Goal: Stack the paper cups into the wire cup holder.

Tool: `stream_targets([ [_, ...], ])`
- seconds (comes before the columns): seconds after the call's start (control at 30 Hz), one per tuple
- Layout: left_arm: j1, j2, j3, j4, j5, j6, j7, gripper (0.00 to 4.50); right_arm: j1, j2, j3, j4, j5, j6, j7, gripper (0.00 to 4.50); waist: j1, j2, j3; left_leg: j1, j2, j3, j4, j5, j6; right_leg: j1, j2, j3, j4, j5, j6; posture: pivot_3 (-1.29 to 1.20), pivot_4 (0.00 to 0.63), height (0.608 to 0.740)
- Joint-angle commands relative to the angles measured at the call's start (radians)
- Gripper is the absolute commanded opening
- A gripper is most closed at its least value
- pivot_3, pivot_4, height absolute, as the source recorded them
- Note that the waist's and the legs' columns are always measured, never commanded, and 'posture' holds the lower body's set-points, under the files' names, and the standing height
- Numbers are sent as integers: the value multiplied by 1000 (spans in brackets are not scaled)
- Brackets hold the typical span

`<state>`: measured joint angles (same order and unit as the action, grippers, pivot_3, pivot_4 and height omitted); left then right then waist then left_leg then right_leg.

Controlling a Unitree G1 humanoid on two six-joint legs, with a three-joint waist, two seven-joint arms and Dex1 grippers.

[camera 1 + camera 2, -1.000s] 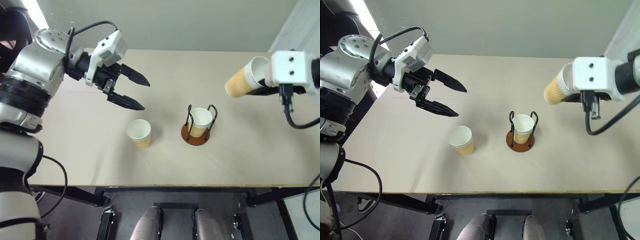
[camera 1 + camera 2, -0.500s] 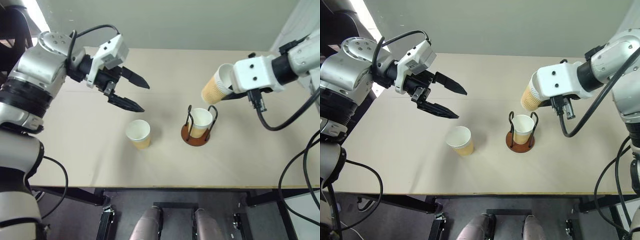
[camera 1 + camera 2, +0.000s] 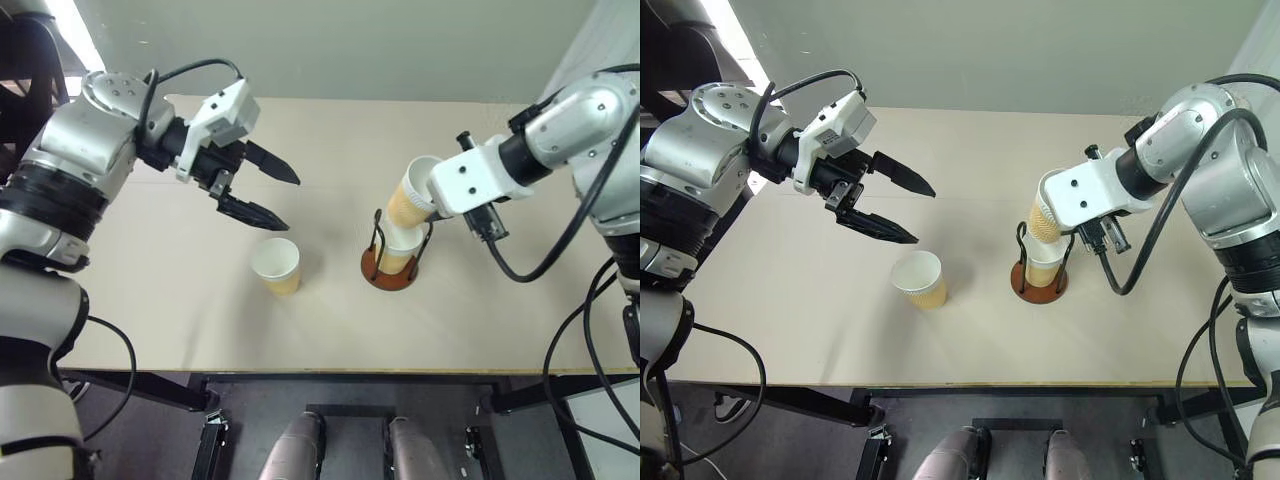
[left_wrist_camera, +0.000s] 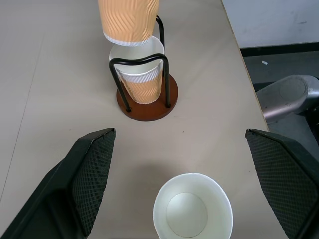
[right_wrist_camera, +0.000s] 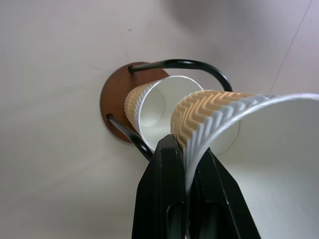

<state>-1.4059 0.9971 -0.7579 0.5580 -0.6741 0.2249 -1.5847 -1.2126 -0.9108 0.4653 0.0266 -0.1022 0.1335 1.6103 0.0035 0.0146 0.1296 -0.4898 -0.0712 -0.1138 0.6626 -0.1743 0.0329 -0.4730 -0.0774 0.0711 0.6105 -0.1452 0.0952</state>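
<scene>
While pinching the wall of a paper cup (image 3: 412, 197) at its rim, one finger inside and one outside, right gripper (image 5: 185, 185) clamped tight. Held cup tilted, its base just over the mouth of the cup (image 4: 141, 79) already seated in the wire cup holder (image 3: 390, 268). Holder upright near the middle of the table (image 3: 480, 320). Third cup (image 3: 277, 266) upright on the table, mouth up, apart from the holder, on its left. Left gripper (image 3: 272, 195) above the table, beyond that loose cup, jaws spread wide and empty, the cup between them in the left wrist view.
</scene>
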Motion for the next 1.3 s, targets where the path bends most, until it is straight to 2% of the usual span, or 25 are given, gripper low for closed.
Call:
stream_targets([
  [0.03,-9,25,29,-23,-16,-6,-30,4500,-47,3,8,-4,-5,-29,4,52,0,0,0,0,1,-3,0,0,-1,0,-1,0,0,1,-1,0,150,740],
  [0.27,-4,32,44,-34,-22,9,-30,4500,-58,15,31,13,-9,-56,4,52,1,0,0,0,2,-14,-3,6,-8,2,2,-13,1,2,-8,0,150,740],
  [0.77,-12,49,132,-59,-74,96,-30,4500,-70,62,58,86,-59,-162,4,52,1,0,0,1,4,-19,-18,17,-15,-2,2,-16,1,5,-14,0,150,740],
  [1.3,-14,47,195,-75,-80,159,-30,4500,-72,16,124,98,-45,-244,4,52,0,0,0,1,4,-19,-19,20,-17,-2,3,-17,1,6,-17,0,150,740],
])
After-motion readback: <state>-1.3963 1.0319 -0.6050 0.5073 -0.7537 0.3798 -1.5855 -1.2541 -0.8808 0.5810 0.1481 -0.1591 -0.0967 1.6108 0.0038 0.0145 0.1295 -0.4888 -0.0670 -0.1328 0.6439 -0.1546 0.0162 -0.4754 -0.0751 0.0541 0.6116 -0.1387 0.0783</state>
